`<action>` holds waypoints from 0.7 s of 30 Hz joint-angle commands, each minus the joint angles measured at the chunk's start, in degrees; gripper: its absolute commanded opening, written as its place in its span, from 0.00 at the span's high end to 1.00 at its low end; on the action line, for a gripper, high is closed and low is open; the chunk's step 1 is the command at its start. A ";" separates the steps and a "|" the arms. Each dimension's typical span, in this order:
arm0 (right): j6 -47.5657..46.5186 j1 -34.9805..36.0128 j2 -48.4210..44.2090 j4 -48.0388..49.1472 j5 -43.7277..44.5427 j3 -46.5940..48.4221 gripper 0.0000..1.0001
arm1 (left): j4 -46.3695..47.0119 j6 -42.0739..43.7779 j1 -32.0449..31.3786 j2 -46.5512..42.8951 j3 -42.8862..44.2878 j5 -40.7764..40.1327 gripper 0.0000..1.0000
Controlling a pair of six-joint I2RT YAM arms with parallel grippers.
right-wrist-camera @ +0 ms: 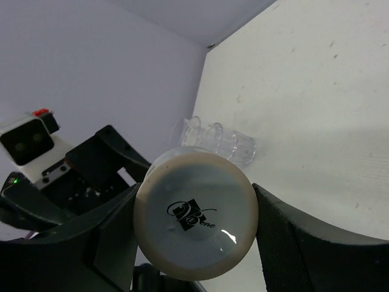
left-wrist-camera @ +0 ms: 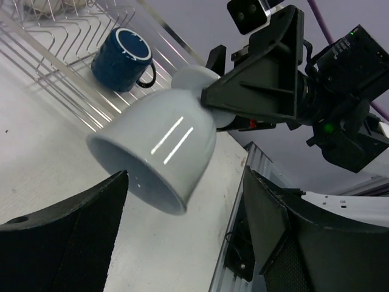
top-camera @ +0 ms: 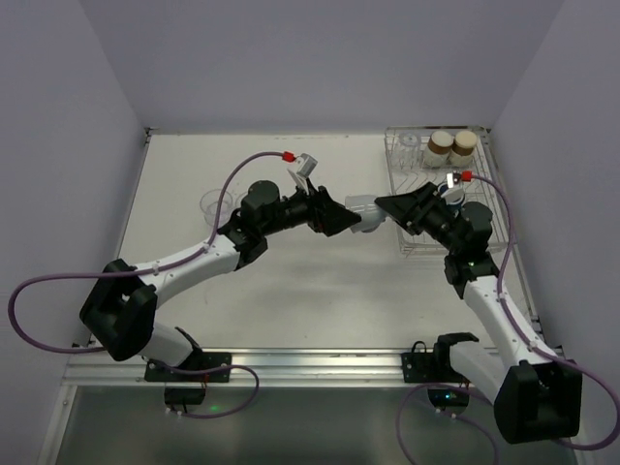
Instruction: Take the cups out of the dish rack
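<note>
Left wrist view: pale cup (left-wrist-camera: 159, 153) hangs on its side above the table, just beside the dish rack (left-wrist-camera: 67, 42). The right gripper (left-wrist-camera: 209, 97) pinches its base; its mouth faces the left gripper (left-wrist-camera: 185, 182), whose fingers are spread on either side of the rim.

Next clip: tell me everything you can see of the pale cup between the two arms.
The pale cup is glossy grey-white and ceramic-looking, tapering to a narrower base with a dark printed logo underneath; no handle shows. It hangs sideways above the table. The right tool clamps its base. Its mouth faces the left tool, which flanks the rim, open, contact unclear.
</note>
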 commanded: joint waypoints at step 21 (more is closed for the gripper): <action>2.07 7.20 5.85 7.42 -0.74 -1.15 0.01 | -16.11 10.29 -1.48 -0.32 11.93 -18.38 1.00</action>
